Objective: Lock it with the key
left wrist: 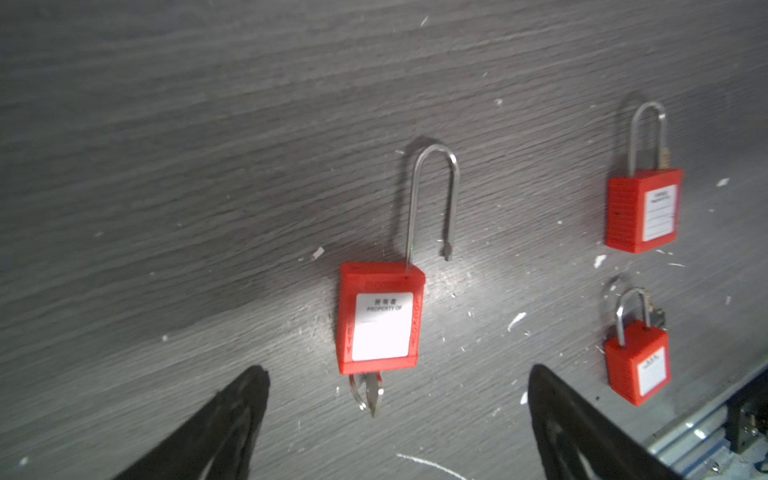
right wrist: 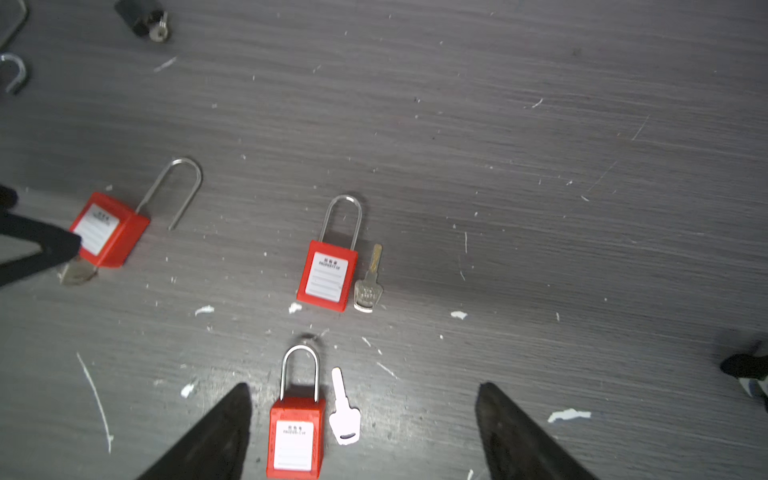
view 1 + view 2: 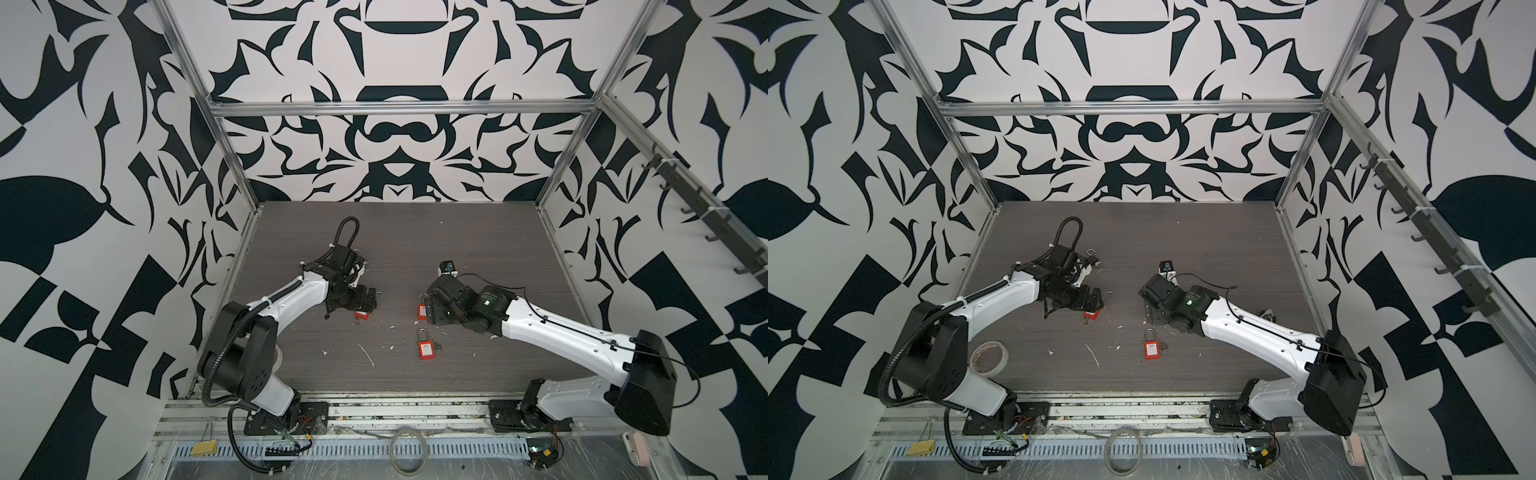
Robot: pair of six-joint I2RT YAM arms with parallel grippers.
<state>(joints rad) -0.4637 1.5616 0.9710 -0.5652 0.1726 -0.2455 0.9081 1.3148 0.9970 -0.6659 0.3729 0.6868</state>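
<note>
Your L gripper (image 1: 399, 370) hangs over the long lock (image 1: 379, 318), fingers (image 1: 241, 403) spread wide, nothing pinched. In the left wrist view that lock lies flat just ahead of the fingertips, clear of both. In the right wrist view one black fingertip overlaps the lock's corner; can't tell if it touches. The long lock sits on the desk (image 3: 415, 241) a bit left of mid-width, nearer the front edge than the back. Its shackle (image 1: 412, 216) is open: one leg in the red body, the free end out beside it. The stuck key (image 1: 370, 392) pokes from the body's bottom.

Your R gripper (image 2: 365, 386) is spread too, holding nothing. The front lock (image 2: 296, 440) shows betw. its fingers (image 2: 224, 428) in the right wrist view, clear of both, shackle closed, w/ a loose key (image 2: 345, 415) just beside it. It's the lock nearest the desk's front edge, approx mid-width. The mid lock (image 2: 328, 274) lies just behind it toward the back edge, also closed, spare key (image 2: 369, 282) right alongside. White scraps (image 2: 569, 414) dot the desk.
</note>
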